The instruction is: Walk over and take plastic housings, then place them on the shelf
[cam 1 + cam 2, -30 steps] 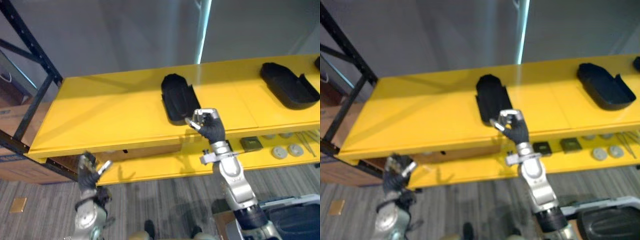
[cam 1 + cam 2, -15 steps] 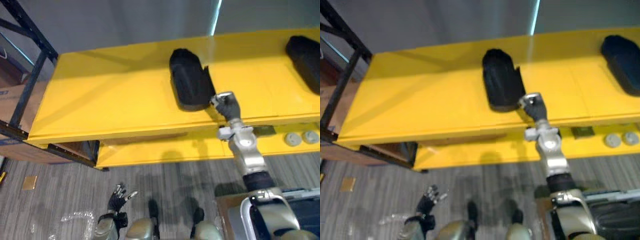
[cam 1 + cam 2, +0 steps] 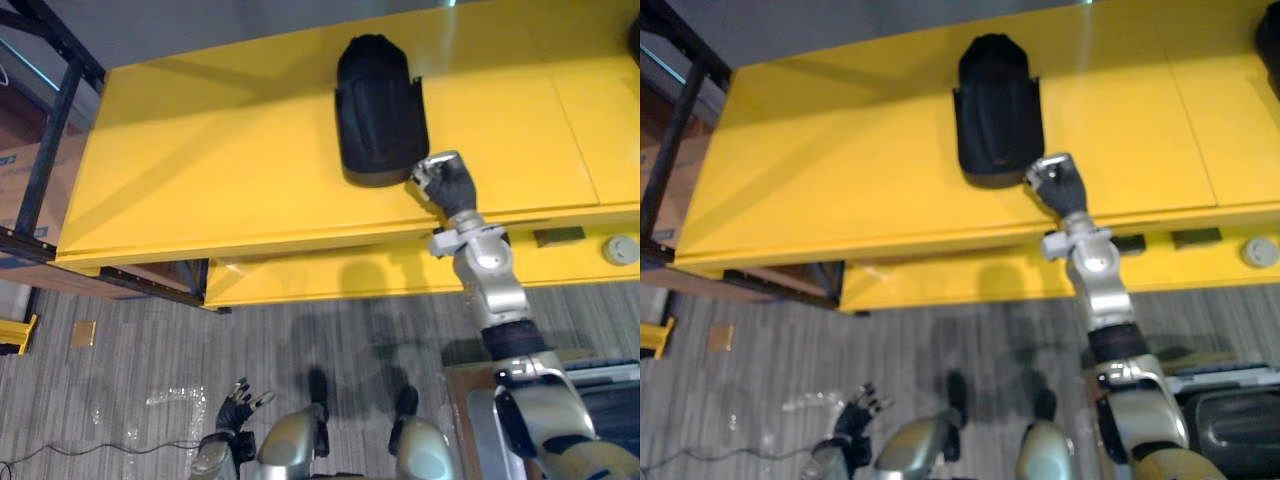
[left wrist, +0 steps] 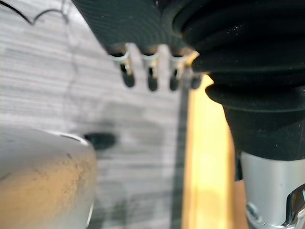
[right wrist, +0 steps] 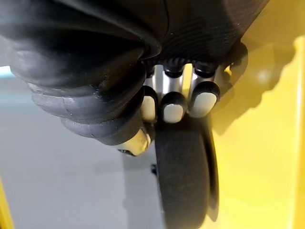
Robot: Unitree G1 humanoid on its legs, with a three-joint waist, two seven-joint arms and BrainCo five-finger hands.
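Housing of black moulded plastic [image 3: 380,110] lies flat on the yellow shelf [image 3: 200,170], right hand [image 3: 450,185] setting curled, empty fingers against its near corner, likely to nudge it inward; left hand [image 3: 237,408] hangs slack-fingered.

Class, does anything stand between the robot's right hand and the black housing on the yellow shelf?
Nothing visible does: the right hand is at the near corner of the black housing, which lies on the yellow shelf.
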